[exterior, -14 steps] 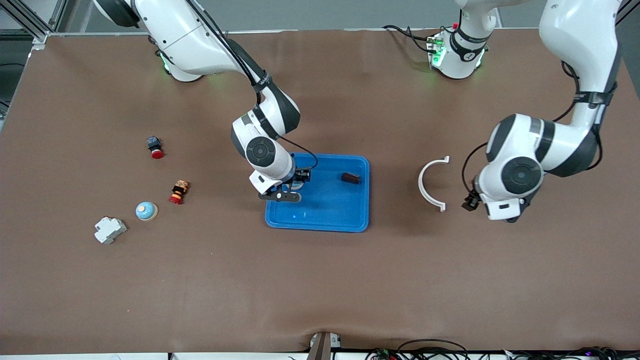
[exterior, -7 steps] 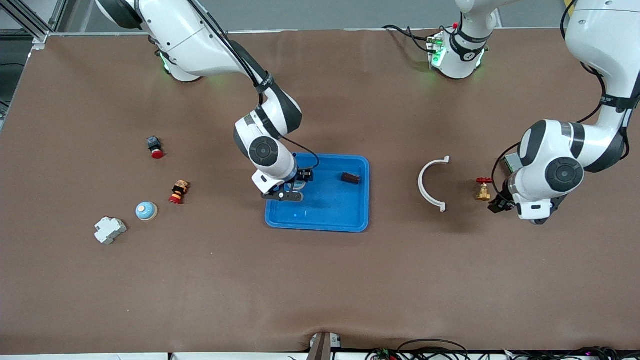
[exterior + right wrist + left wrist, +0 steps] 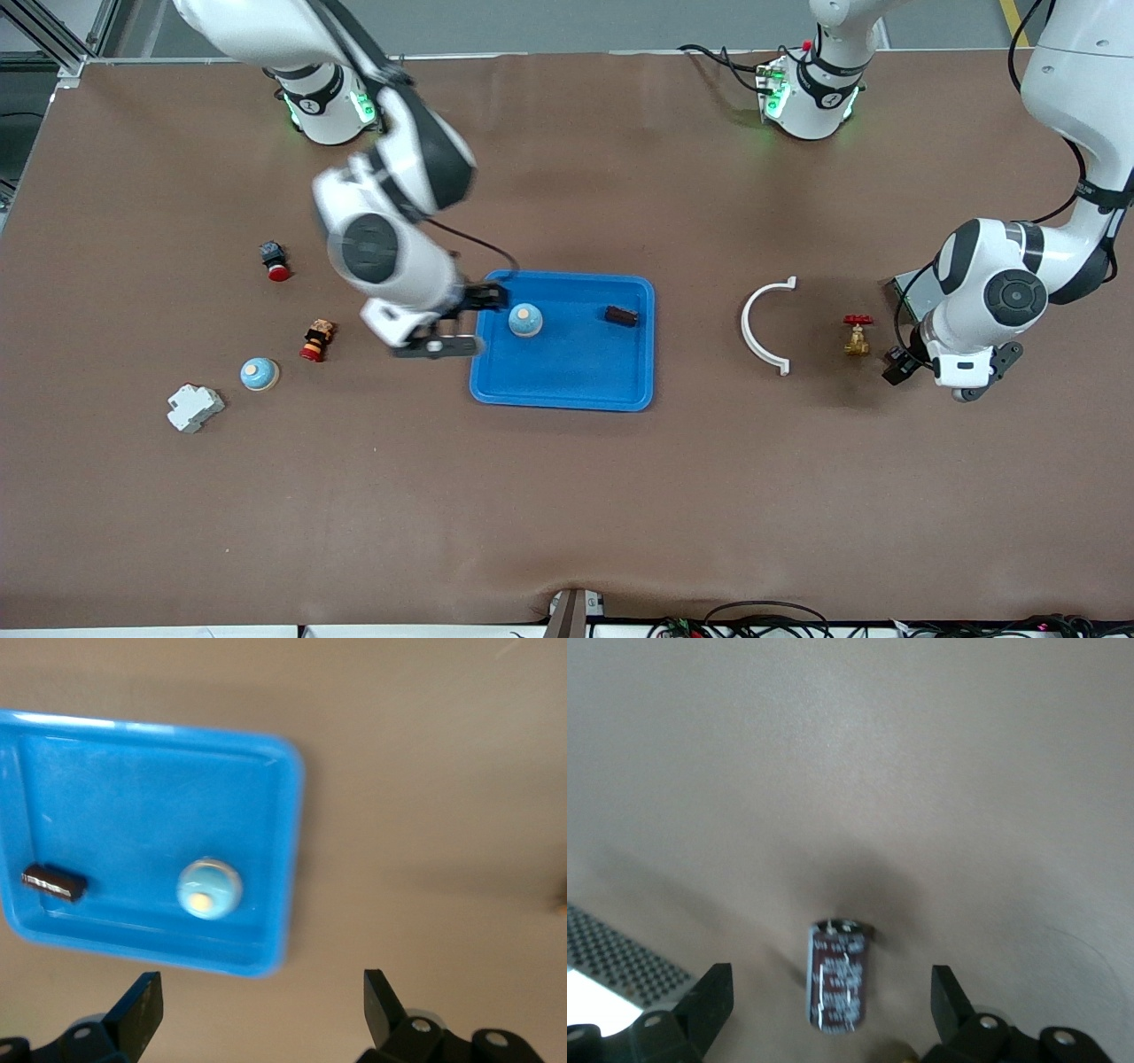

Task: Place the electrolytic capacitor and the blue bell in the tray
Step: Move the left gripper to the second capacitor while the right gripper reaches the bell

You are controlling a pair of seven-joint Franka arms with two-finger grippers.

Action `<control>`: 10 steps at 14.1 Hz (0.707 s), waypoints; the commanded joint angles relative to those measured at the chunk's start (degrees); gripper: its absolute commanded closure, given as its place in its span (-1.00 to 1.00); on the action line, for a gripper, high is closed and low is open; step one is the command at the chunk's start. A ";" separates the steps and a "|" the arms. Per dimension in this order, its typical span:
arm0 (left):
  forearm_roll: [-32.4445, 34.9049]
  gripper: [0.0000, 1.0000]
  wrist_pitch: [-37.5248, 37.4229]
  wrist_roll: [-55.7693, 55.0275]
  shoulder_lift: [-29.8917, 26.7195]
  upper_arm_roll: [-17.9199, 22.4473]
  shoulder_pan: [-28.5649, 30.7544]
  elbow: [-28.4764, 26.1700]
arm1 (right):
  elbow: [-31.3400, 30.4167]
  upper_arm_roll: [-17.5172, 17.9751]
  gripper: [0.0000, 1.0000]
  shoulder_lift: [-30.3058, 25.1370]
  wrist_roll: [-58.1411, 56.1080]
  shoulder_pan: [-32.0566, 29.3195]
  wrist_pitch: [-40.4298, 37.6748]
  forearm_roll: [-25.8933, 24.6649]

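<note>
Brown table (image 3: 567, 496): blue bell (image 3: 525, 320) in tray (image 3: 567, 390), just beside open, empty right gripper (image 3: 461, 332). Electrolytic capacitor (image 3: 837, 974) on table between open left gripper (image 3: 833, 1001) fingers (untouched).

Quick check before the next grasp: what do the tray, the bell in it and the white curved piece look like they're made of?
The tray: bright blue plastic by the look, glossy, with highlights along its rounded rim. The bell in it: pale blue dome with a smooth sheen, probably painted metal, though plastic is possible; its tan top button is unclear. The white curved piece: matte white, thin and even, likely plastic.
</note>
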 commanded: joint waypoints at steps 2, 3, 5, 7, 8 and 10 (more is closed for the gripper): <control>2.71 -0.62 3.26 0.67 0.63 -0.47 0.95 -1.19 | -4.12 1.03 -1.00 -5.21 -24.94 -12.72 -2.57 -1.68; 2.71 -0.37 3.70 0.67 1.16 -0.47 1.21 -1.19 | -4.92 1.03 -1.00 -5.31 -30.40 -15.28 -1.96 -4.04; 2.71 0.58 4.06 0.76 1.16 -0.56 1.39 -1.19 | -5.19 1.03 -1.00 -4.78 -36.76 -18.45 -0.03 -9.92; 2.80 1.00 4.06 1.28 0.55 -0.65 1.74 -1.19 | -5.63 1.12 -1.00 -3.99 -43.95 -21.18 2.77 -14.15; 2.71 1.00 3.97 2.07 0.28 -0.65 1.74 -1.28 | -5.63 1.03 -1.00 -2.51 -48.43 -22.76 4.88 -14.69; 2.71 1.00 3.45 2.08 -1.03 -0.82 1.74 -1.28 | -5.72 1.12 -1.00 1.44 -56.00 -26.18 9.01 -14.70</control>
